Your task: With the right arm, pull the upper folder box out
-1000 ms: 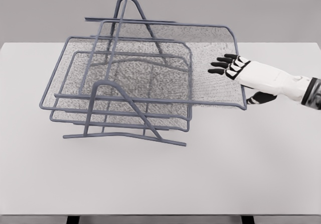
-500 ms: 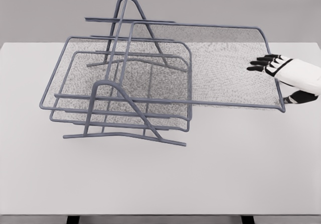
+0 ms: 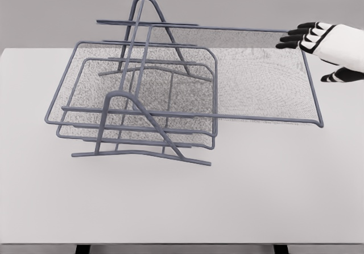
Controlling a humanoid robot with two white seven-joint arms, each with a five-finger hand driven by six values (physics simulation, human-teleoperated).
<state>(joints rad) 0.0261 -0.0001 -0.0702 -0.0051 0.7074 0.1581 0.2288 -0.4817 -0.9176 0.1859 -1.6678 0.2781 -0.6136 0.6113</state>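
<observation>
Rack of grey-blue wire stood on the left half of a white table, carrying three mesh trays; the two lower trays sat stacked inside the frame; the upper tray was slid far out to the right, its right rim near the table's right side, its left part still in the rack, the same reach as half a second before; a second before it had been drawn out much less. Right hand showed at the upper right edge, above the tray's far right corner; it was open, black fingers stretched flat toward the left, thumb apart below, gripping nothing. Half a second before, that hand had been lower, at the tray's right rim, fingers over the wire and thumb under it; it had since let go and risen clear of the tray. No left hand appeared.
</observation>
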